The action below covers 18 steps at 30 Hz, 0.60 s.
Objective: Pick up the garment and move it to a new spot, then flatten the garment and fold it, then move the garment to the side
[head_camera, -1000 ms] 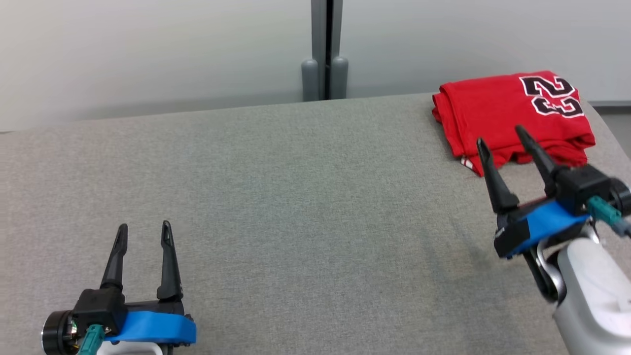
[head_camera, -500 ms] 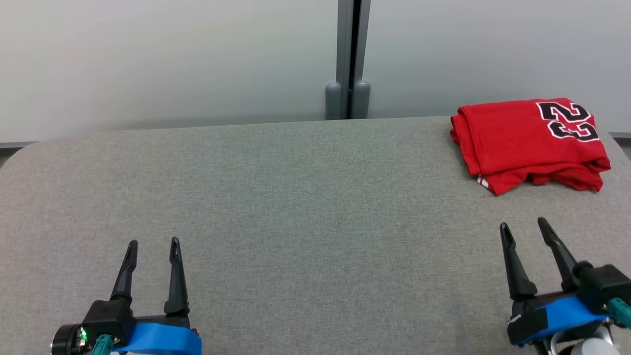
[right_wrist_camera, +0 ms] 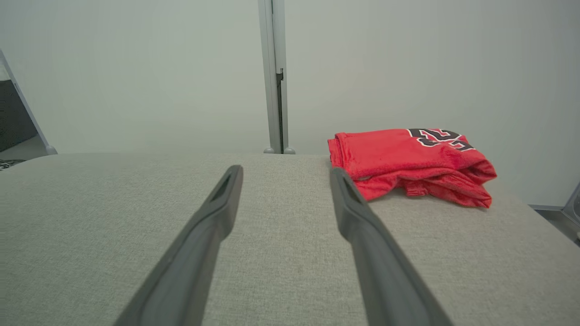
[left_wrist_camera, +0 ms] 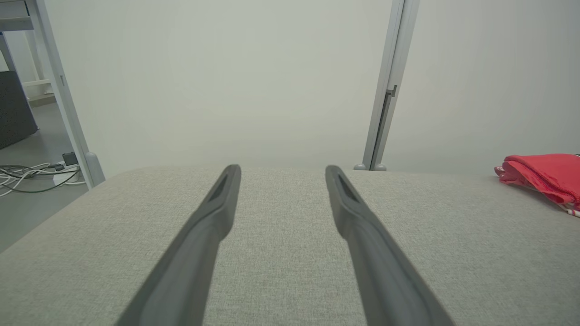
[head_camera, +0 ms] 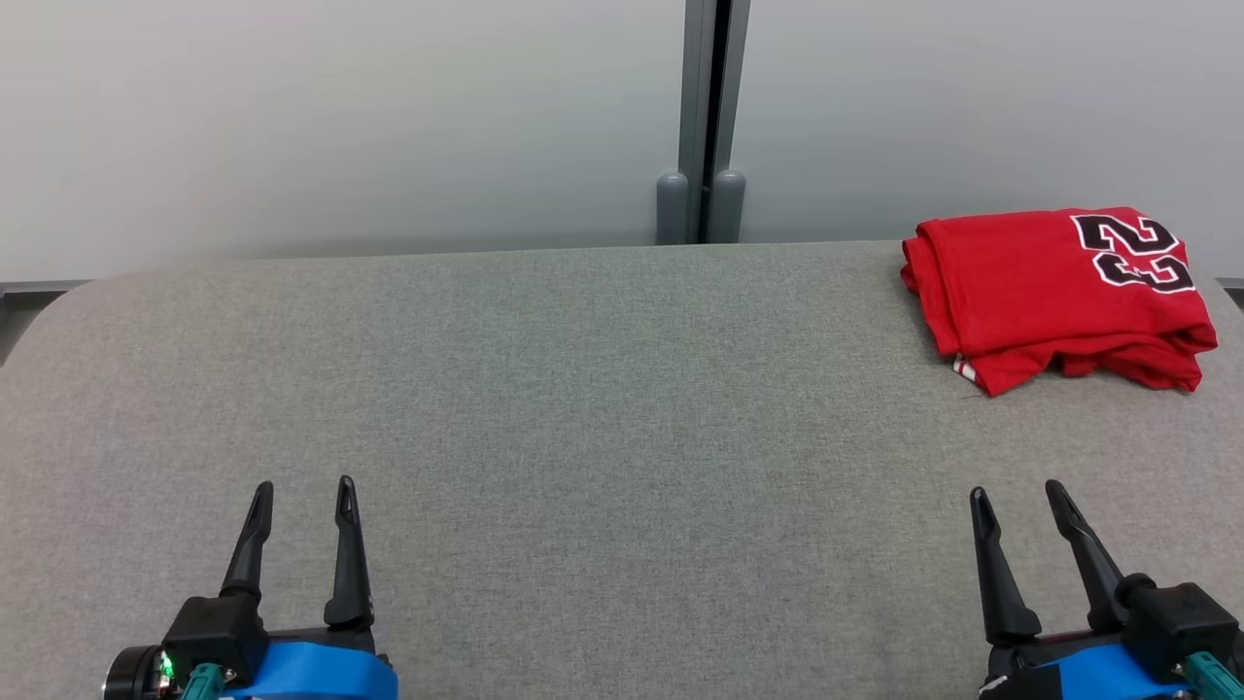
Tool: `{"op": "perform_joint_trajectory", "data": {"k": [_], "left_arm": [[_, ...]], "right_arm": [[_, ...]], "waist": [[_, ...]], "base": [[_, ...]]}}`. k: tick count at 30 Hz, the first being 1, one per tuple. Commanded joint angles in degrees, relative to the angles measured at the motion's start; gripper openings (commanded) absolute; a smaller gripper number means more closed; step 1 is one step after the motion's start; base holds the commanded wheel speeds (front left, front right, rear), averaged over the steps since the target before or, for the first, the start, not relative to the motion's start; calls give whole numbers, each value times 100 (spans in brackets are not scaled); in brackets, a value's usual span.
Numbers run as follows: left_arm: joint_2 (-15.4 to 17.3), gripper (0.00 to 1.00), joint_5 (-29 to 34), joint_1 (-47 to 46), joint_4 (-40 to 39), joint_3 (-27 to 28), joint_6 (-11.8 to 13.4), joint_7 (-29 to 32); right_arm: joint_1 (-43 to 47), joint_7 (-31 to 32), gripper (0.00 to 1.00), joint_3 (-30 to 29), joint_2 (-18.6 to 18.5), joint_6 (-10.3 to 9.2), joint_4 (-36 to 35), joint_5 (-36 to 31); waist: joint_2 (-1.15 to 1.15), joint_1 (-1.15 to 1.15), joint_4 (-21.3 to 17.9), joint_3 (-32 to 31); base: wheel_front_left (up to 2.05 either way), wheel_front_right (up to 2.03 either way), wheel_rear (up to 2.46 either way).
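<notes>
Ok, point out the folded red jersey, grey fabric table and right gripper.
folded red jersey (head_camera: 1030, 282): head view, plain red front.
grey fabric table (head_camera: 583, 389): head view, bare middle.
right gripper (head_camera: 1016, 490): head view, between fingertips.

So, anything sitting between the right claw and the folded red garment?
Nothing visible. The right claw stands open near the front edge, and just bare grey tabletop lies between it and the red garment, which sits folded at the far right corner. The right wrist view agrees: fabric surface runs straight up to the garment.
</notes>
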Motion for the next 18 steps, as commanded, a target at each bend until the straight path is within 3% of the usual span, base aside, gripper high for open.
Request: {"op": "perform_joint_trajectory", "data": {"k": [1, 18], "left_arm": [[15, 100, -8, 9, 7, 30, 0, -14], [18, 100, 6, 15, 105, 33, 17, -14]], "right_arm": [[88, 17, 100, 0, 21, 1, -31, 29], [118, 71, 100, 41, 103, 1, -37, 96]], "waist": [[0, 0, 6, -11], [0, 0, 32, -78]], "base": [[0, 0, 0], [0, 0, 0]]}}
